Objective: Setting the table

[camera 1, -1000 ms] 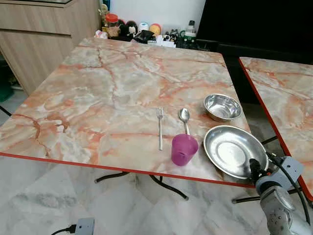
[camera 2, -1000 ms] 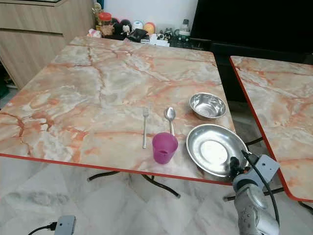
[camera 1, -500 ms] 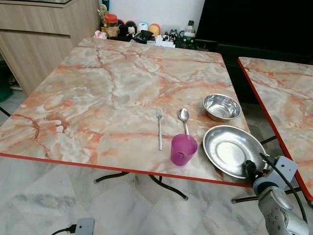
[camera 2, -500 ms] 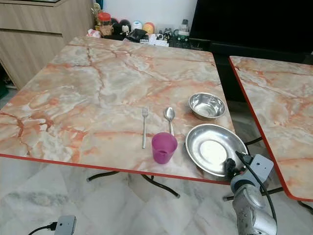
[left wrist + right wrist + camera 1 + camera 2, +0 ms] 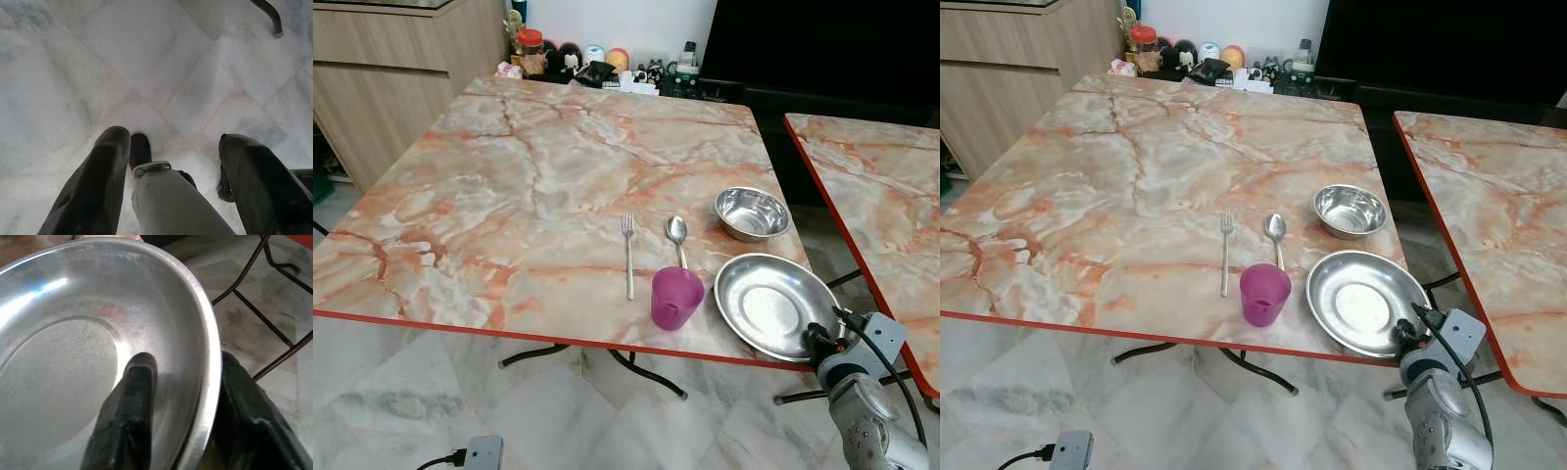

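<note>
The steel plate (image 5: pixel 773 305) lies at the table's (image 5: pixel 509 196) near right corner, just beside the purple cup (image 5: pixel 675 298). The right claw (image 5: pixel 183 401) straddles its rim, fingers either side, not visibly clamped. Close firmly before sliding it, keeping it flat.

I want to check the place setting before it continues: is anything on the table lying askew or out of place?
The steel plate hangs over the table's near edge, with the right claw straddling its rim. The purple cup stands in front of the spoon's handle end. The fork and bowl look tidy.
</note>
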`<state>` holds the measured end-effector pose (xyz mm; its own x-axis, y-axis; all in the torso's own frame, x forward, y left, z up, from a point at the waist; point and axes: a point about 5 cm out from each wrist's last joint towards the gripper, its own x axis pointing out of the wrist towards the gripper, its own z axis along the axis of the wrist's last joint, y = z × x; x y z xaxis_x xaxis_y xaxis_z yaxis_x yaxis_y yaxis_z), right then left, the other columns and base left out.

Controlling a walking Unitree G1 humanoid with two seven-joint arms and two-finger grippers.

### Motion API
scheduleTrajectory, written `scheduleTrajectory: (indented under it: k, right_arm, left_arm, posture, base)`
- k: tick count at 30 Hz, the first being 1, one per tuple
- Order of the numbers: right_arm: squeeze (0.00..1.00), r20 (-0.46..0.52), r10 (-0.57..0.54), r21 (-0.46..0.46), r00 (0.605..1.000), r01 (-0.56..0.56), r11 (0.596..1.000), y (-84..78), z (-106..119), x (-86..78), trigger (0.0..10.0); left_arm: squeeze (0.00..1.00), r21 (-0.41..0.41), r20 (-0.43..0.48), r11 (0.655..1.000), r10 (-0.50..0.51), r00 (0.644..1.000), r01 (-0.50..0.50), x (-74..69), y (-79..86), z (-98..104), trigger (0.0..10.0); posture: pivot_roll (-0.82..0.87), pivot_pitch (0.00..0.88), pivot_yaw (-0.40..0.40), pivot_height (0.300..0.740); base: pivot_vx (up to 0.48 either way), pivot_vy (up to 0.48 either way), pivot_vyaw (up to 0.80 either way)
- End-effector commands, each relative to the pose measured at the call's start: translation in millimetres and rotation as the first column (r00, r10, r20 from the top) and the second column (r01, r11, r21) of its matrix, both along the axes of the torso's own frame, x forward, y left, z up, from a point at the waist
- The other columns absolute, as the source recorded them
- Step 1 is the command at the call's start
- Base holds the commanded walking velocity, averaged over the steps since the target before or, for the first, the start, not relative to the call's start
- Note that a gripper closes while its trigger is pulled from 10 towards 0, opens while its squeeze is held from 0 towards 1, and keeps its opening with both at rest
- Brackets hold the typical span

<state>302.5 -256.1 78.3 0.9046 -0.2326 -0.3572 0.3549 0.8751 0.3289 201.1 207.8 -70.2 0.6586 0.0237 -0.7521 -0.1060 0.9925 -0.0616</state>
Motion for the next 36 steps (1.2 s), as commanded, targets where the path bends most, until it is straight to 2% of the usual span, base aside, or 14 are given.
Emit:
scheduleTrajectory:
  k: [1,9,15,18,20,22,23,24,25,29,33,36]
  right_arm:
    - [0.0,-0.005,0.019,0.011,1.0,-0.019,1.0,5.1,-1,1.1,0.0]
    - [0.0,0.053,-0.087,-0.015,0.995,0.088,0.996,-7.1,5,-4.6,0.0]
    - [0.0,0.098,-0.239,-0.031,0.966,0.243,0.969,-22.4,6,-22.6,0.0]
    - [0.0,0.162,-0.273,-0.009,0.948,0.279,0.96,-24.5,8,-37.0,0.0]
    - [0.0,0.216,-0.24,-0.002,0.947,0.246,0.969,-22.7,12,-42.8,0.0]
    - [0.0,0.32,-0.189,-0.018,0.928,0.205,0.979,-20.9,23,-51.2,0.0]
    - [0.0,0.37,-0.177,-0.014,0.912,0.195,0.981,-20.8,29,-55.1,0.0]
    - [0.0,0.472,-0.155,0.016,0.868,0.168,0.986,-19.5,43,-63.7,0.0]
    - [0.0,0.531,-0.101,0.037,0.841,0.096,0.995,-15.0,51,-70.0,0.0]
    - [0.0,0.57,-0.015,0.065,0.821,-0.027,0.998,-7.5,57,-80.8,0.0]
    - [0.0,0.649,-0.061,0.148,0.758,-0.047,0.988,-13.4,70,-94.8,0.0]
    - [0.0,0.691,-0.002,0.17,0.723,-0.16,0.972,-8.1,78,-96.3,0.0]
  left_arm:
    - [0.0,0.0,-0.022,1.0,-0.011,1.0,0.011,-7.0,-2.3,-4,10.0]
    - [0.0,0.001,-0.02,1.0,-0.014,1.0,0.014,-6.6,-2.7,-4,10.0]
    - [0.0,0.011,-0.017,0.999,-0.037,0.999,0.037,-5.6,-4.1,-4,10.0]
    - [0.0,0.013,-0.015,0.999,-0.044,0.999,0.044,-5.1,-5.1,-3,10.0]
    - [0.0,0.014,-0.012,0.999,-0.05,0.999,0.05,-4.6,-5.7,-3,10.0]
    - [0.0,0.015,-0.013,0.998,-0.054,0.998,0.054,-4.4,-6.3,-3,10.0]
    - [0.0,0.015,-0.013,0.998,-0.055,0.998,0.055,-4.3,-6.5,-3,10.0]
    - [0.0,0.015,-0.012,0.998,-0.058,0.998,0.058,-3.9,-6.9,-3,10.0]
    - [0.0,0.015,-0.011,0.998,-0.06,0.998,0.06,-3.6,-7.2,-3,10.0]
    - [0.0,0.014,-0.011,0.998,-0.064,0.998,0.064,-3.1,-8.0,-3,10.0]
    - [0.0,0.008,0.0,0.998,-0.068,0.998,0.068,-0.7,-10.5,-2,10.0]
    - [0.0,0.008,0.0,0.997,-0.072,0.997,0.072,0.0,-11.6,-2,10.0]
  posture:
    - [-0.01,0.127,-0.07,0.74]
    - [-0.02,0.128,-0.071,0.74]
    - [-0.01,0.127,-0.074,0.74]
    - [-0.02,0.127,-0.077,0.74]
    - [-0.02,0.125,-0.077,0.74]
    - [-0.03,0.125,-0.076,0.74]
    - [-0.03,0.125,-0.077,0.74]
    - [-0.03,0.124,-0.077,0.74]
    - [-0.04,0.124,-0.076,0.74]
    - [-0.04,0.123,-0.076,0.74]
    - [-0.05,0.119,-0.078,0.74]
    - [-0.05,0.115,-0.078,0.74]
  base:
    - [0.0,0.0,0.0]
    - [0.0,0.0,0.0]
    - [0.0,0.0,0.0]
    - [0.0,0.0,0.0]
    - [0.0,0.0,0.0]
    - [0.0,0.0,0.0]
    - [0.0,0.0,0.0]
    - [0.0,0.0,0.0]
    - [0.0,0.0,0.0]
    - [0.0,0.0,0.0]
    - [0.0,0.0,0.0]
    - [0.0,0.0,0.0]
